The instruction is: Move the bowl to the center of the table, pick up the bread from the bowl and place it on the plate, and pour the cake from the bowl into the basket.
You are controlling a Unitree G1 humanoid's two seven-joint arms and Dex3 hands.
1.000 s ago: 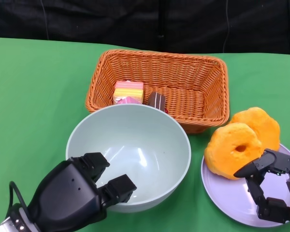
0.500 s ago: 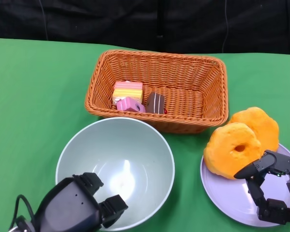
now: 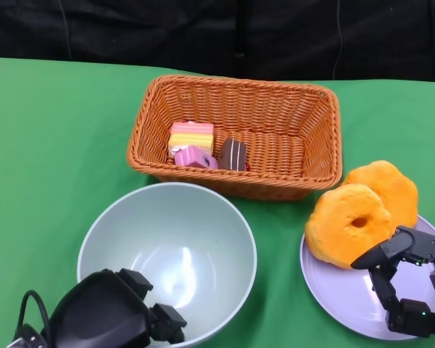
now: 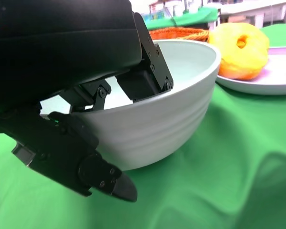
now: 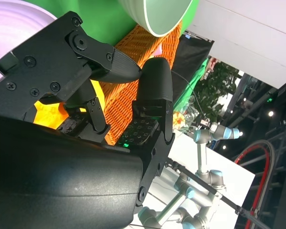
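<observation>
The left hand [image 3: 112, 319] is cut off by the near edge of the head view, and its black shell hides the near rim of the bowl [image 3: 167, 257]. The left wrist view settles it: fingers [image 4: 145, 71] lie inside the rim, another part of the hand lies against the outer wall, so the hand straddles the bowl's near rim. The bowl is smooth, pale green and round, with faint ridges on its outside, and it looks empty. It stands upright on the green cloth of the table [image 3: 51, 130], near the middle of the near edge, just in front of the basket [image 3: 239, 134].

The basket is woven orange wicker, rectangular, with sloping sides. In its left end lie small cake pieces: a striped pink, yellow and white block [image 3: 191, 135], a pink piece [image 3: 194, 156] and a dark brown slice [image 3: 233, 154]. The basket's near wall hides their lower parts, and a bit of red beside the brown slice is too small to name.

Two puffy orange ring-shaped pieces of bread [image 3: 350, 225] rest on the lilac plate [image 3: 341, 293] near the right near corner, one leaning over the plate's far rim and partly hidden behind the other. The plate is cut off at the right edge of the picture.

The right hand [image 3: 409, 279] hovers over the plate, fingers closed and holding nothing; its fingertips are close to the front bread, though contact is hard to judge
</observation>
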